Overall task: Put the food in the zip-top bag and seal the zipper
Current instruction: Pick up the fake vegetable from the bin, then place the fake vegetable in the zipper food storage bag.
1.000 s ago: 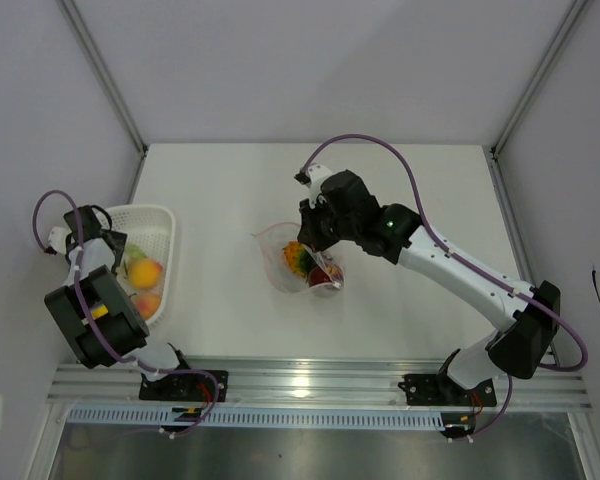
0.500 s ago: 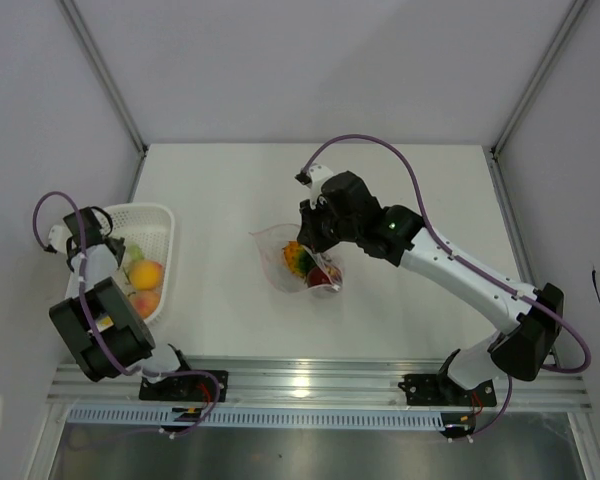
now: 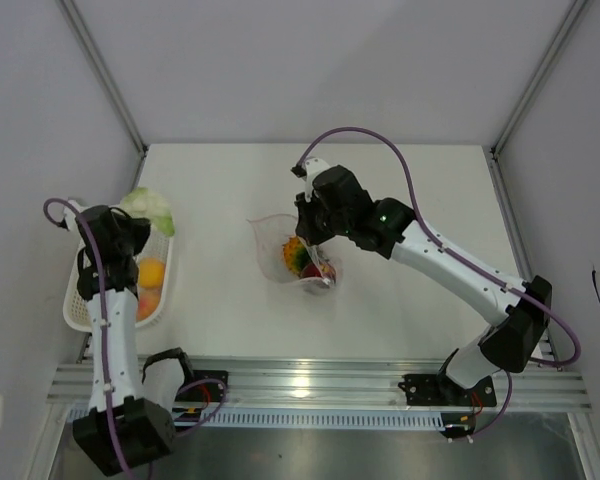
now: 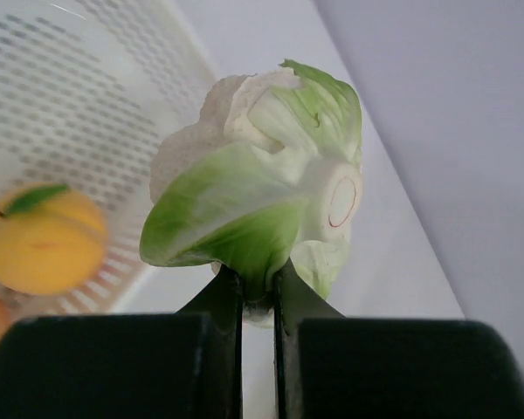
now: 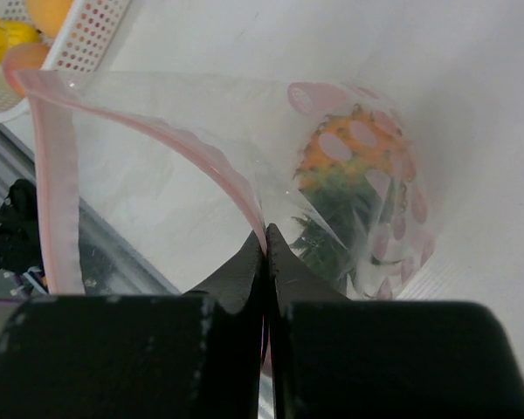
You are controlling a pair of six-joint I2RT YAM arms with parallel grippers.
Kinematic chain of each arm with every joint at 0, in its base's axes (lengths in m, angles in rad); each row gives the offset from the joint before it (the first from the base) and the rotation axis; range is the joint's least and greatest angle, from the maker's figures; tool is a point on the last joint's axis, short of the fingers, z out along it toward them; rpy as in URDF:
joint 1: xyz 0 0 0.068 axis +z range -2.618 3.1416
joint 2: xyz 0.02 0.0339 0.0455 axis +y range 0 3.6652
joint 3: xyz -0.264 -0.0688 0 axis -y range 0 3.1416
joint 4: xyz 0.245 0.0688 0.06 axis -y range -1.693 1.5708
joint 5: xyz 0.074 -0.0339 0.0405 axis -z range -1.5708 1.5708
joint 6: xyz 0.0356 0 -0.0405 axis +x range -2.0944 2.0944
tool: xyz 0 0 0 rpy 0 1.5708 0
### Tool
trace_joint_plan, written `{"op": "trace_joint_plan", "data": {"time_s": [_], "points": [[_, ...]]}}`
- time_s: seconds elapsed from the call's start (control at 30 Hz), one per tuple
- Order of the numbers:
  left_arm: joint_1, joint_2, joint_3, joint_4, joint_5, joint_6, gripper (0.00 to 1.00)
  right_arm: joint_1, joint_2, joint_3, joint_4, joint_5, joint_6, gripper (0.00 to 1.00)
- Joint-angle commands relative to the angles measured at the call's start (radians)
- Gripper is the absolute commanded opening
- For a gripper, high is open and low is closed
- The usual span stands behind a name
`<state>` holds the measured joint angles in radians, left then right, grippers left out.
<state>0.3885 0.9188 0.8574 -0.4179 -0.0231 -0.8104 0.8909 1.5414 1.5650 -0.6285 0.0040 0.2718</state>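
Observation:
My left gripper [image 4: 258,284] is shut on a pale green-white leafy piece of food [image 4: 262,201], lifted above the far corner of the white lattice basket [image 3: 160,225]; from above the leafy piece [image 3: 146,208] shows at the arm's tip. Yellow and orange round pieces [image 3: 150,272] lie in the basket. The clear zip-top bag [image 3: 280,255] stands mid-table with its mouth open. My right gripper [image 5: 265,236] is shut on its pink zipper strip [image 5: 57,175]. Inside the bag lie an orange-and-green piece [image 5: 349,166] and a dark red one [image 3: 315,272].
The basket [image 4: 79,105] sits at the table's left edge, close to the left wall. Grey walls enclose the table on three sides. A metal rail [image 3: 310,385] runs along the near edge by the arm bases.
My left gripper closed on the leafy piece in the basket and lifted it up and toward the far end of the basket. The right arm and bag shifted only slightly.

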Motion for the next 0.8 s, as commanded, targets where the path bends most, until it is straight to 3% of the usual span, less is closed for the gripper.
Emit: {"op": "trace_joint_plan", "data": {"time_s": [0.0,0.17,0.4,0.6,0.77], "points": [[-0.120,-0.090,0.041,-0.047,0.129,-0.006,0.01,-0.001,0.026,0.055,-0.020,0.085,-0.022,0.00],[-0.267,-0.240,0.057,-0.084,0.352,-0.055,0.01,-0.003,0.037,0.052,-0.020,0.154,-0.032,0.00],[-0.361,-0.366,0.060,-0.055,0.630,-0.094,0.01,0.006,0.049,0.056,-0.017,0.200,-0.029,0.00],[-0.513,-0.354,0.086,0.002,0.730,-0.168,0.01,0.022,0.066,0.082,-0.023,0.228,-0.020,0.00],[-0.632,-0.290,0.123,-0.082,0.709,-0.154,0.00,0.034,0.069,0.095,-0.020,0.257,-0.005,0.00]]}}
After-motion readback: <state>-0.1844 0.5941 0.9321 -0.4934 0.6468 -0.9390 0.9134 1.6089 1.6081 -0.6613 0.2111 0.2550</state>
